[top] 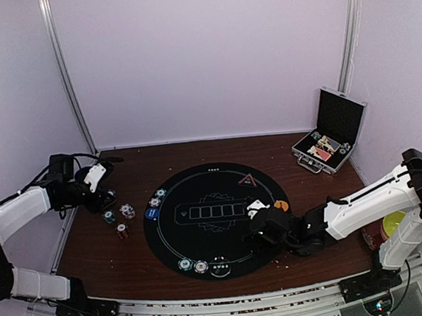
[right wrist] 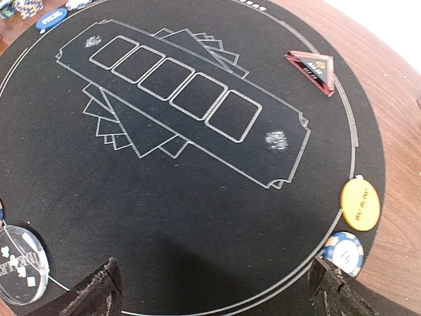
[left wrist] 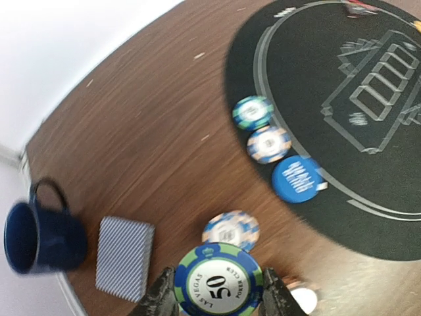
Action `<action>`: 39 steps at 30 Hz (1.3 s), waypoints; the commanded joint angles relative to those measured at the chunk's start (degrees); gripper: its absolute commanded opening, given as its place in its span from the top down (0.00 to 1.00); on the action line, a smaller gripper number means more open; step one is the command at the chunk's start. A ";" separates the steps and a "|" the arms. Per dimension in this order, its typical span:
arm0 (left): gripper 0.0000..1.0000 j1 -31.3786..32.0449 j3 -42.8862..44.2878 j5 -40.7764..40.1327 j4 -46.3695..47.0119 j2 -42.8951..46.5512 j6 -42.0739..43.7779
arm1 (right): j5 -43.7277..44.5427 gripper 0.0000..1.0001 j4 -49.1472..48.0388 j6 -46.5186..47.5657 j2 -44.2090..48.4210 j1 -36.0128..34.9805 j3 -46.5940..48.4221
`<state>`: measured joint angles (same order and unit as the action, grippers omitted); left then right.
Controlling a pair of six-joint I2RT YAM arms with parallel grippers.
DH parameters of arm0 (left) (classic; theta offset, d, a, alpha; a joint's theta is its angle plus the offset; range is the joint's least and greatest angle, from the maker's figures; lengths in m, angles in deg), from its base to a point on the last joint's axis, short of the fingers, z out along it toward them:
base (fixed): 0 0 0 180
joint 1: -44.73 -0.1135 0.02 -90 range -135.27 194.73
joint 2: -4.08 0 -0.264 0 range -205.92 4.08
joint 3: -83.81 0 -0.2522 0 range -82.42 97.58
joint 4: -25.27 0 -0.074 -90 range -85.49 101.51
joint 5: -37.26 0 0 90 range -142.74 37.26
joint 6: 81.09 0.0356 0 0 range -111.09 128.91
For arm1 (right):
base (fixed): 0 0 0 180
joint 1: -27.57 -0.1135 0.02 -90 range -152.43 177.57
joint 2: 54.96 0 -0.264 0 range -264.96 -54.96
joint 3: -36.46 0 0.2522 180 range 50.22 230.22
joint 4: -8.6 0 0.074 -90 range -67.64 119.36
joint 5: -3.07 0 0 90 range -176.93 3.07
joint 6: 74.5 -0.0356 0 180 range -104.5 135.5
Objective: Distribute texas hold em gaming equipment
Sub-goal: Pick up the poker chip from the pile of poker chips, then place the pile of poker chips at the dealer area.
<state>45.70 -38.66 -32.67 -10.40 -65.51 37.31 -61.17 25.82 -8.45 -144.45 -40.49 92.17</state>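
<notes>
Clearly, the left tool (left wrist: pixel 218 296) is clenched on a green poker chip (left wrist: pixel 216 276) marked 50, over the wooden table (left wrist: pixel 151 131). Just beyond it lies a blue-and-white chip (left wrist: pixel 230 230). A striped card deck (left wrist: pixel 125 257) and a blue mug (left wrist: pixel 39 237) sit to one side. Along the black mat's (left wrist: pixel 316 99) rim stand a teal chip (left wrist: pixel 253 112), an orange-white chip (left wrist: pixel 268 143) and a blue disc (left wrist: pixel 299 179). The right tool (right wrist: pixel 214 296) hangs wide apart and empty over the mat. Near it lie an orange disc (right wrist: pixel 360 204) and a blue-striped chip (right wrist: pixel 345 253), with a red triangle marker (right wrist: pixel 311 69) farther off and a clear dealer button (right wrist: pixel 20 263) by the opposite finger.
</notes>
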 commanded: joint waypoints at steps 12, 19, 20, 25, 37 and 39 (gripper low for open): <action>0.74 18.13 14.14 0.24 -6.44 -2.06 -2.81 | 4.10 0.00 -0.33 -1.12 9.70 5.45 -5.24; 0.75 29.86 18.95 0.32 -5.39 -10.05 -2.49 | 5.75 0.00 0.28 -3.32 14.40 10.06 -7.73; 0.75 32.24 19.35 0.42 -4.97 -11.22 -2.15 | 6.27 0.00 0.24 -3.57 15.55 10.74 -8.29; 0.75 40.32 21.85 0.54 -2.07 -18.78 -0.02 | 9.22 0.00 -0.12 -5.28 22.78 14.36 -11.46; 0.74 53.87 36.06 -2.59 0.46 -39.73 -0.23 | 12.08 0.00 0.37 -7.52 31.30 18.24 -14.96; 0.74 55.69 37.90 -3.26 0.21 -41.70 -0.39 | 12.48 0.00 0.97 -7.96 30.84 18.34 -14.74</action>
<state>97.46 -4.86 -34.31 -12.13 -104.85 36.72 -51.01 25.63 -14.94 -113.52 -22.65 77.60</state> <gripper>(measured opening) 0.380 0.999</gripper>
